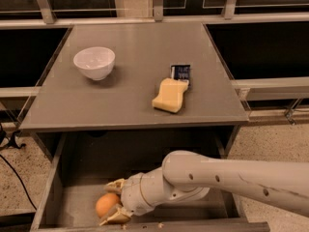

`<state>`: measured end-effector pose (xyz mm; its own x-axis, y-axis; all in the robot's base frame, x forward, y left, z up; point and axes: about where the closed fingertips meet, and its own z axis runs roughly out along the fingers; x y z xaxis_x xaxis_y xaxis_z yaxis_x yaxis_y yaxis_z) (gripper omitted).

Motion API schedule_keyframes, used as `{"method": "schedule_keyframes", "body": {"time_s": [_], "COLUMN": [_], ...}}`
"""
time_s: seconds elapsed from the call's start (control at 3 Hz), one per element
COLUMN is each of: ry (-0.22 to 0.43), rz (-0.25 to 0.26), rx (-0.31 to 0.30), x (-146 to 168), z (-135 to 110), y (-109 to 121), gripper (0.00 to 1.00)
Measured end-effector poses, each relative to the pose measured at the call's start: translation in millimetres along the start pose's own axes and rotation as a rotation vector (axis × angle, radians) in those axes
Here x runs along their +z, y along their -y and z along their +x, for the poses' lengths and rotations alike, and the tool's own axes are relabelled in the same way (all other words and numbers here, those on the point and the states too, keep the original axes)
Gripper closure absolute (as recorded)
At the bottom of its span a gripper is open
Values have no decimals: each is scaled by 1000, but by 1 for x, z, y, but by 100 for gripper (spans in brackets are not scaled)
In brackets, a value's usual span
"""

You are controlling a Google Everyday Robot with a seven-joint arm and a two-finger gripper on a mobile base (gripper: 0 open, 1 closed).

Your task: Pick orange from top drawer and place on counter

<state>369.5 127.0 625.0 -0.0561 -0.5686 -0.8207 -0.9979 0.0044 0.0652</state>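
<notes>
The orange point(106, 204) lies on the floor of the open top drawer point(53, 192), near its front left. My gripper point(115, 201) reaches down into the drawer from the right. Its fingers are open and straddle the orange, one fingertip point(115, 183) behind it and one in front of it by the drawer's front panel. I cannot tell whether they touch it. My white arm point(217, 178) crosses the right half of the drawer and hides the floor there. The grey counter point(135, 91) is above the drawer.
On the counter stand a white bowl point(94, 63) at the left, a pale yellow sponge point(170, 94) right of centre and a small dark packet point(181, 72) behind the sponge. A railing and dark panels run behind the counter. A black cable point(14, 170) lies on the floor at the left.
</notes>
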Motion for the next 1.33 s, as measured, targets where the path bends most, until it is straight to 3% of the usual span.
{"method": "schedule_keyframes", "body": {"time_s": [0.67, 1.0, 1.33], "ry": [-2, -2, -2], "rz": [-4, -4, -4], "rx": [5, 5, 5], "x": [1, 2, 1], "z": [3, 3, 3], "y": [-3, -3, -3], "gripper": [86, 100, 100]}}
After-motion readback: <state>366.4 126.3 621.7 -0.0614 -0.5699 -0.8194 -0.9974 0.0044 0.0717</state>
